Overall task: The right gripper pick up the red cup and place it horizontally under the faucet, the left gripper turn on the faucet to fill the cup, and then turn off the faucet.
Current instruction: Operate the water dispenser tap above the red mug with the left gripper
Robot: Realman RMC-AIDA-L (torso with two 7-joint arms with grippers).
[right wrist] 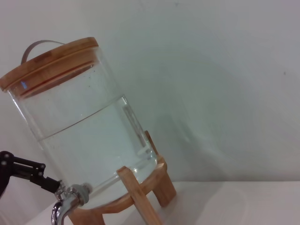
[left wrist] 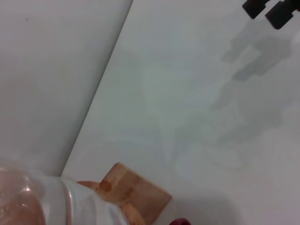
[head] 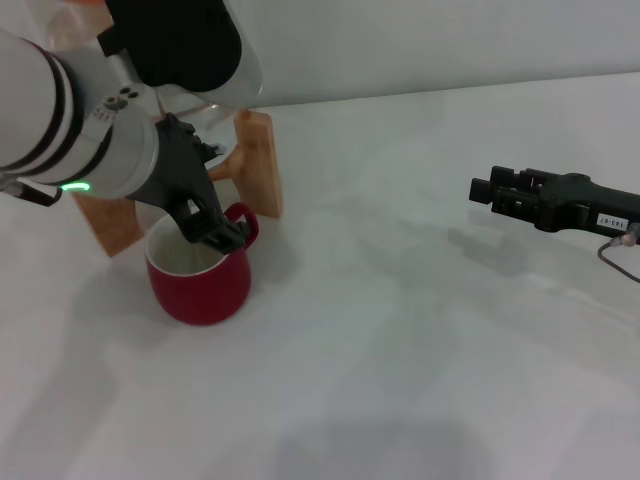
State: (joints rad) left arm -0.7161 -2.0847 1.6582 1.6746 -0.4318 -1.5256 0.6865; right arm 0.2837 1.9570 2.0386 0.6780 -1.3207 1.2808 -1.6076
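Observation:
The red cup [head: 200, 278] stands upright on the white table, right in front of the wooden stand [head: 255, 160]. My left gripper [head: 215, 232] hangs over the cup's far rim at the jar's base and hides the faucet in the head view. The right wrist view shows the chrome faucet [right wrist: 64, 207] at the foot of the glass jar [right wrist: 89, 131], with the left gripper's black linkage [right wrist: 26, 169] reaching its top. My right gripper [head: 482, 190] hovers far to the right, open and empty. It also appears in the left wrist view as the right gripper [left wrist: 268, 9].
The jar is about two-thirds full of water and has a wooden lid [right wrist: 47, 61]. Its stand [left wrist: 136, 192] sits near the back wall. White table surface stretches between the cup and the right gripper.

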